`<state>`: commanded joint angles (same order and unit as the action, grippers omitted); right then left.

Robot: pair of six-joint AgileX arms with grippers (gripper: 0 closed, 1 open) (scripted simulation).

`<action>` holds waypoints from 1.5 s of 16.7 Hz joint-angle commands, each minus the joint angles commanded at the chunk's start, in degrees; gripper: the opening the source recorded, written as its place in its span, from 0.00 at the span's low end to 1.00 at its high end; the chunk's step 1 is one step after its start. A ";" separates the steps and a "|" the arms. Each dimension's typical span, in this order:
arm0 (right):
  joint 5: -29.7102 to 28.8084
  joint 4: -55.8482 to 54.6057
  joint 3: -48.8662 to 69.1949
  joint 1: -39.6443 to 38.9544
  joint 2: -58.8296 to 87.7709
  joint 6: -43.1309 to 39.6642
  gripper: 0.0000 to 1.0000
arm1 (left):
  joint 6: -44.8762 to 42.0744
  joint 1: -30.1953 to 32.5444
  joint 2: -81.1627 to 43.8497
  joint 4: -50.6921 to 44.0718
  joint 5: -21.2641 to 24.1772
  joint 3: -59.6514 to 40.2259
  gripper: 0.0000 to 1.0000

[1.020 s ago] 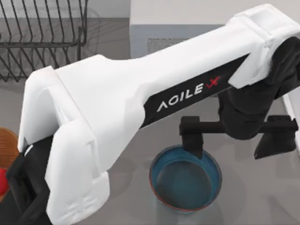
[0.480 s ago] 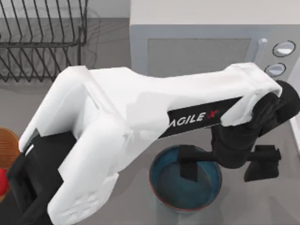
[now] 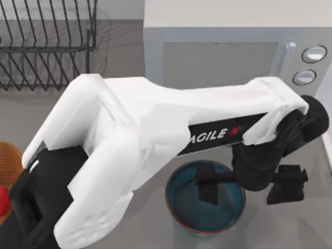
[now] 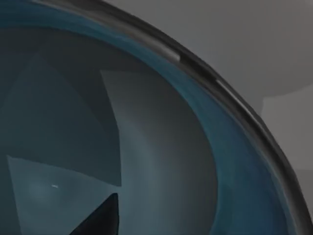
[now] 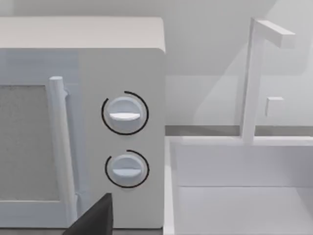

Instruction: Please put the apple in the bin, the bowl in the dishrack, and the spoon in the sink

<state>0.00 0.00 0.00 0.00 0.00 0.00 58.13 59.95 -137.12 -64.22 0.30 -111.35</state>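
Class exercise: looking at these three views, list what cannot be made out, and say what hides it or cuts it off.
- Apple: top view, cut by the left edge.
- Bin: top view, mostly hidden by the left arm and edge.
- Bowl: rim partly covered by the left gripper.
- Dishrack: cut by the top edge.
- Sink: right wrist view, its floor is cut off.

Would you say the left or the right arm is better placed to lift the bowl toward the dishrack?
Left. The left gripper hangs open straddling the rim of the bowl, one finger inside. The right arm's wrist view faces the microwave and sink, away from the bowl.
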 joint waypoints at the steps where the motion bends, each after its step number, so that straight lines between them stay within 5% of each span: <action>1: 0.00 0.00 0.00 0.00 0.00 0.00 1.00 | 0.00 0.00 0.00 0.00 0.00 0.00 0.77; 11: 0.00 0.00 0.00 0.00 0.00 0.00 1.00 | 0.00 0.00 0.00 0.00 0.00 0.00 0.02; 25: 0.00 0.00 0.00 0.00 0.00 0.00 1.00 | 0.30 -0.05 0.33 -6.49 0.01 -6.68 0.00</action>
<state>0.00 0.00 0.00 0.00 0.00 0.00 58.43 59.90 -136.79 -70.71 0.32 -118.03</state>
